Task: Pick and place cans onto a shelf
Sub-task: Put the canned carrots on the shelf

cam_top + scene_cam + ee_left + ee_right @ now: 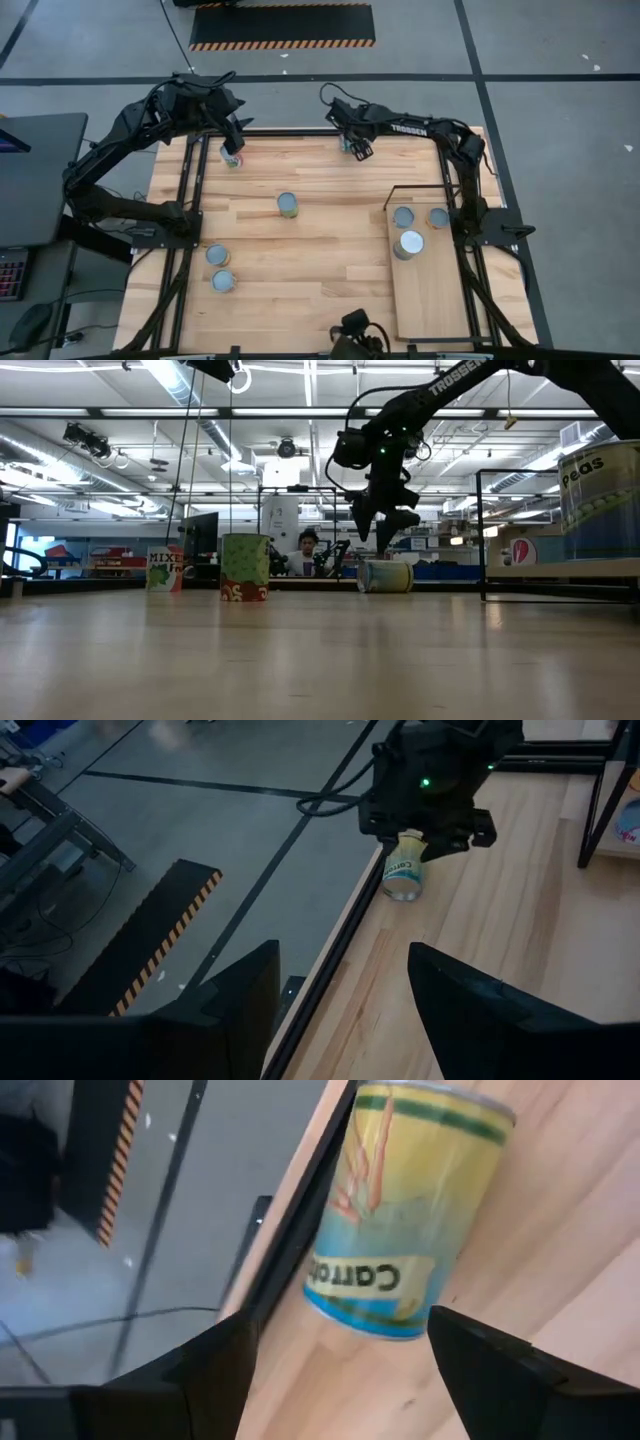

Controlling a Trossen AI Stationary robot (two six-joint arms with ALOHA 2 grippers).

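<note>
A yellow carrot can lies on its side at the table's far edge. My right gripper hangs open just above it, fingers slanting down, a finger toward each side, clear of the can. My left gripper is open and holds nothing, raised over the far left corner above an upright can. The shelf at the right carries three upright cans. Three more cans stand on the table.
A black frame rail runs along the far edge beside the lying can. Two cans stand near the left edge. The shelf's thin black frame rises at its far end. Bare tabletop lies between the middle can and the shelf.
</note>
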